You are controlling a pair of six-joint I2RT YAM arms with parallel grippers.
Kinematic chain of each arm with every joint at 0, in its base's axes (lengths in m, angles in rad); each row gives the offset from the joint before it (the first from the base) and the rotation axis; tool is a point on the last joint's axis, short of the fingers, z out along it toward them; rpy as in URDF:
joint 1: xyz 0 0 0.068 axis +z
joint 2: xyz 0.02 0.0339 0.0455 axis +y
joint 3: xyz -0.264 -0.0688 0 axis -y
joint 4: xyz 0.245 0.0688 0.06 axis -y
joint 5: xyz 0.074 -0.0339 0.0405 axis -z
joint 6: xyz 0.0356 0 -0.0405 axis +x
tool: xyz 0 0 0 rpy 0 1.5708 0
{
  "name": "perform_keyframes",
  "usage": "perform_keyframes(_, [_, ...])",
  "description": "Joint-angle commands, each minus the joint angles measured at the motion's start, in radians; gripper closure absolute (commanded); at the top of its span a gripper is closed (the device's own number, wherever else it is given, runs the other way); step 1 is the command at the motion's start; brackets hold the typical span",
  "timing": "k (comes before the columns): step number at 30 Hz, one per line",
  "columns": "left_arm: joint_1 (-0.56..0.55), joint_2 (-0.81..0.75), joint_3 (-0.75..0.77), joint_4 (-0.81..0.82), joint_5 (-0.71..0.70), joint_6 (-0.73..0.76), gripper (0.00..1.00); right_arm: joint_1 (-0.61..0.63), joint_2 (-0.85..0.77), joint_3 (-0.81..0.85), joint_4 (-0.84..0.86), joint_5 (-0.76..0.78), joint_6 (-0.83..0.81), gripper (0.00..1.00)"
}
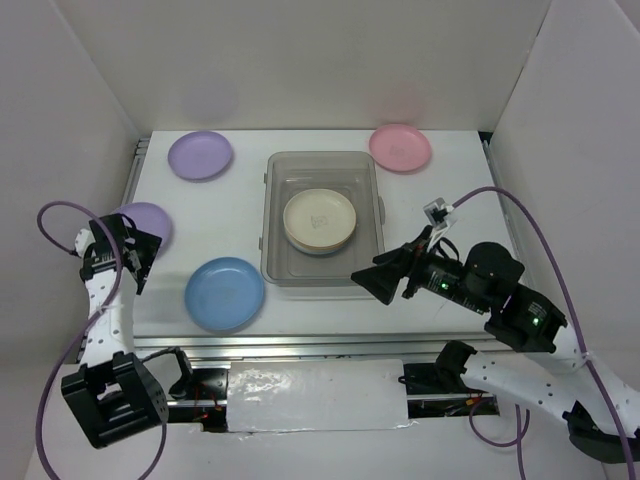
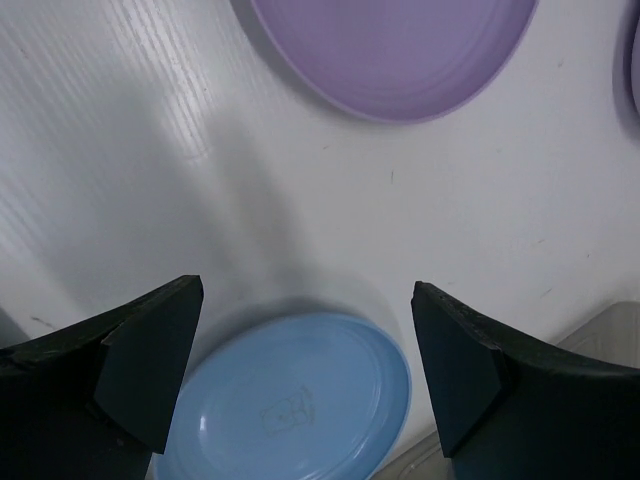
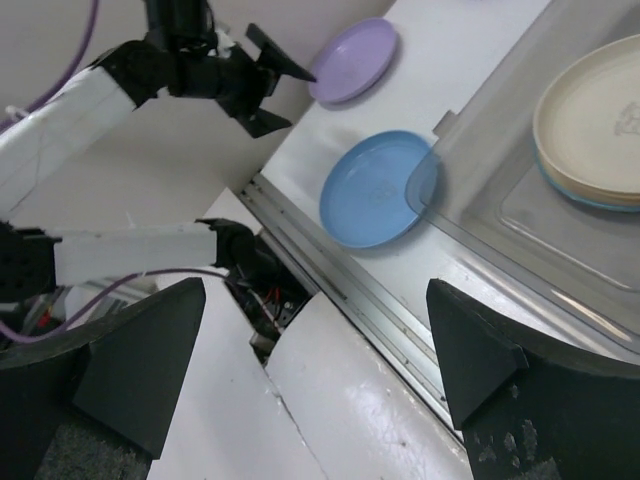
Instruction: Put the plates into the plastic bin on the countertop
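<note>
Materials and forms. The countertop (image 1: 240,215) is a flat, matte white surface closed in by plain white walls (image 1: 300,60), with a ribbed metal rail (image 1: 300,345) along its near edge. At its middle stands the plastic bin (image 1: 270,215), a rectangular tub of clear greyish plastic with rounded corners and a raised rim; its translucent wall (image 3: 470,190) is seen close in the right wrist view. All plates are small, round, smooth and shallow, with a low upturned edge.

Contents. Inside the bin a cream plate (image 1: 319,220) is seen lying flat; in the right wrist view the edge of at least one further plate shows beneath its rim (image 3: 590,105), its colour not firmly told.

Plates outside the bin. A lilac plate (image 1: 200,155) lies at the far left of the countertop, a pink plate (image 1: 400,147) at the far right, and a blue plate (image 1: 225,293) just beside the bin's near left corner. A second lilac plate (image 1: 150,218) lies at the left edge, partly covered by the left arm.

Tools. The left gripper (image 2: 306,290) is held above the countertop between the blue plate (image 2: 300,400) and the second lilac plate (image 2: 395,50), its black jaws spread wide with nothing between them. The right gripper (image 3: 312,300) is held at the bin's near right edge, its jaws likewise parted and empty.
</note>
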State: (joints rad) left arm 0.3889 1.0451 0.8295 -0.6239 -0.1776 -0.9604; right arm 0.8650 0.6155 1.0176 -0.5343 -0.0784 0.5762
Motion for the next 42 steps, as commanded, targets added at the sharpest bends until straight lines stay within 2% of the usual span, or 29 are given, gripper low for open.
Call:
perform_keyframes(1, [0.033, 0.001, -0.050, 0.255, 0.064, -0.096, 0.01, -0.003, 0.006, -0.063, 0.166, -0.133, -0.036, 0.00])
perform_keyframes(8, [0.060, 0.220, -0.040, 0.372, 0.055, -0.172, 0.01, -0.007, -0.013, -0.100, 0.192, -0.195, -0.064, 0.00])
perform_keyframes(12, [0.073, 0.347, -0.020, 0.378, 0.076, -0.213, 0.01, -0.033, -0.005, -0.082, 0.177, -0.213, -0.093, 0.00])
perform_keyframes(16, [0.073, 0.385, -0.024, 0.429, 0.049, -0.231, 0.01, -0.096, 0.021, -0.076, 0.200, -0.309, -0.107, 0.00])
perform_keyframes(23, [0.097, 0.423, -0.104, 0.503, 0.007, -0.326, 0.01, -0.216, 0.049, -0.165, 0.310, -0.474, -0.065, 0.00])
perform_keyframes(28, [0.111, 0.487, -0.080, 0.504, -0.010, -0.336, 0.01, -0.227, 0.089, -0.162, 0.313, -0.514, -0.079, 0.00])
perform_keyframes(35, [0.113, 0.547, -0.072, 0.495, -0.040, -0.351, 0.18, -0.230, 0.098, -0.146, 0.303, -0.506, -0.090, 0.00])
perform_keyframes(36, [0.113, 0.558, -0.063, 0.486, -0.042, -0.351, 0.24, -0.230, 0.096, -0.145, 0.303, -0.505, -0.090, 0.00])
perform_keyframes(37, [0.113, 0.579, -0.040, 0.475, -0.043, -0.347, 0.35, -0.230, 0.096, -0.145, 0.301, -0.503, -0.093, 0.00])
perform_keyframes(41, [0.111, 0.610, -0.007, 0.412, -0.033, -0.354, 0.53, -0.231, 0.096, -0.136, 0.298, -0.489, -0.091, 0.00])
perform_keyframes(42, [0.111, 0.612, -0.012, 0.411, -0.031, -0.356, 0.62, -0.231, 0.093, -0.133, 0.297, -0.489, -0.093, 0.00])
